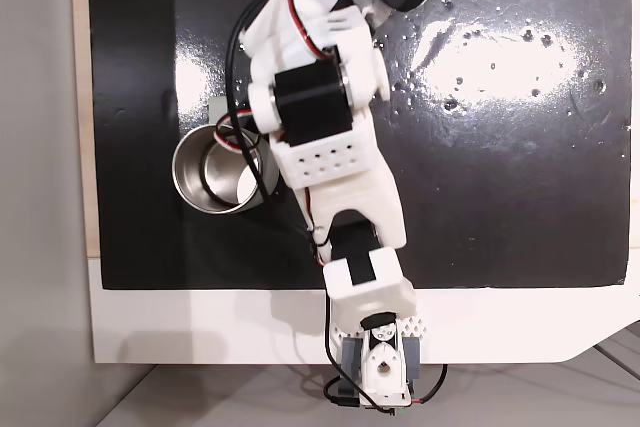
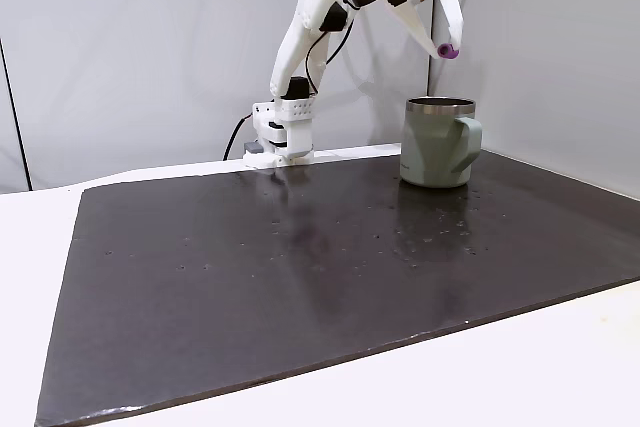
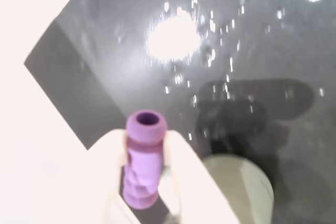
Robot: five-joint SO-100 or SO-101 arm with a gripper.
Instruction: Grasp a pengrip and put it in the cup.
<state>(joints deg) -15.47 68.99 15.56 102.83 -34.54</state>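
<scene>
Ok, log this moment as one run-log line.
phase: carry | end effector: shut on pengrip | pengrip: raised above cup | cup: upright on black mat | drop: pending

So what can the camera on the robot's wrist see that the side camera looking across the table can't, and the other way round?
Wrist view alone: the hollow open end and ribbed body of the small lilac-purple soft pengrip, close up, pinched between two pale fingers, plus a bright glare patch on the mat.

Side fixed view alone: the white arm rising from its base, the grey-green steel cup standing upright with its side handle, and the gripper held above the cup.

Both: the pengrip held in the gripper, the cup, and the dark mat.
</scene>
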